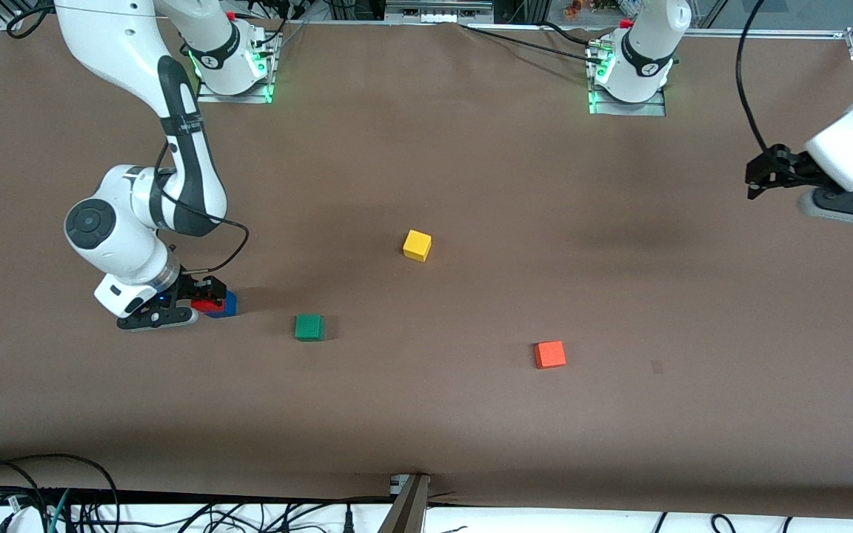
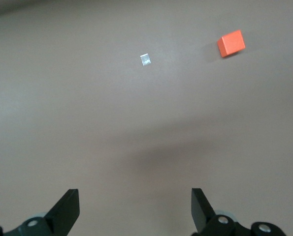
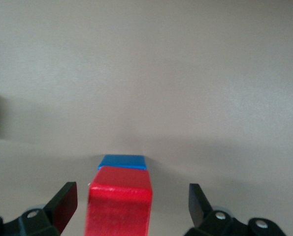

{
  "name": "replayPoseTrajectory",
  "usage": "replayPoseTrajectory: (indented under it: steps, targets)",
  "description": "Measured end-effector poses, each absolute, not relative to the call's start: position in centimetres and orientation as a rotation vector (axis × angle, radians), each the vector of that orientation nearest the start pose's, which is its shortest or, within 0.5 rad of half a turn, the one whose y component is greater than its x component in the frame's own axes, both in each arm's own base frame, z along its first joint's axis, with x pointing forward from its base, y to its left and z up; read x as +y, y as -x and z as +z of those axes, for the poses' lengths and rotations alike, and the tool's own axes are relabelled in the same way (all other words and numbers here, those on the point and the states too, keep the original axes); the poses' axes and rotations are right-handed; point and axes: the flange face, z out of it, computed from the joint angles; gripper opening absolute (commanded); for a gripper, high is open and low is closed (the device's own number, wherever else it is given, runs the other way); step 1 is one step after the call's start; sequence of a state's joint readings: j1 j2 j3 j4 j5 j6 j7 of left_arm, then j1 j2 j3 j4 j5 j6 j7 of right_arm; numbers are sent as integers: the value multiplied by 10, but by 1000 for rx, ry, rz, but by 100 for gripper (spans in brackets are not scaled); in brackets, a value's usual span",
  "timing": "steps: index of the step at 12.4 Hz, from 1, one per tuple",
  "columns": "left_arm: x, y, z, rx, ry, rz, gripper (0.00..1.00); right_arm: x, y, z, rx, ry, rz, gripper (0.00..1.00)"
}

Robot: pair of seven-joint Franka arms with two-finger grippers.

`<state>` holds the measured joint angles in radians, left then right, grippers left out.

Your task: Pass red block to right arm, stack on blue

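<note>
Brown table (image 1: 471,185): right gripper (image 3: 129,201) jaws wide (straddling red block (image 3: 119,206)).

White jointed right arm (image 1: 175,133) w/ black bands, black cable, green-lit bases, black pincers

No legible text, label, brand, number or sign on anything in view.

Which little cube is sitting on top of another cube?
The small deep-red cube: it rests on the small blue cube; the other cubes lie alone.
</note>
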<state>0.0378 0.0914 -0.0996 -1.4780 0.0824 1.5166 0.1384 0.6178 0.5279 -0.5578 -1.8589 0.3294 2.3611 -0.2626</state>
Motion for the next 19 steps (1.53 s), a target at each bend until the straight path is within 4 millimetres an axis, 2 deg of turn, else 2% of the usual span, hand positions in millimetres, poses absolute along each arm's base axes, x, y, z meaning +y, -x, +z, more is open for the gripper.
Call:
replayPoseTrajectory:
  steps: [1, 3, 5, 10, 13, 16, 19]
  targets:
    - [-18, -568, 609, 281, 3068, 79, 100, 70, -648, 293, -263, 3153, -62, 100]
    - [-23, -549, 607, 267, 3069, 49, 100, 68, -659, 326, -258, 3127, 21, 100]
    - [-28, -538, 607, 241, 3070, 30, 100, 65, -664, 350, -256, 3104, 93, 100]
    - [-22, -537, 599, 171, 3074, 55, 100, 48, -664, 412, -221, 3059, 283, 100]
    - [-22, -536, 599, 155, 3075, 56, 100, 30, -663, 433, -144, 3051, 303, 100]
    - [-23, -536, 600, 153, 3075, 56, 100, 38, -647, 465, -109, 3097, 341, 100]
    - [-24, -536, 599, 156, 3074, 64, 100, 31, -613, 521, -80, 3096, 365, 100]
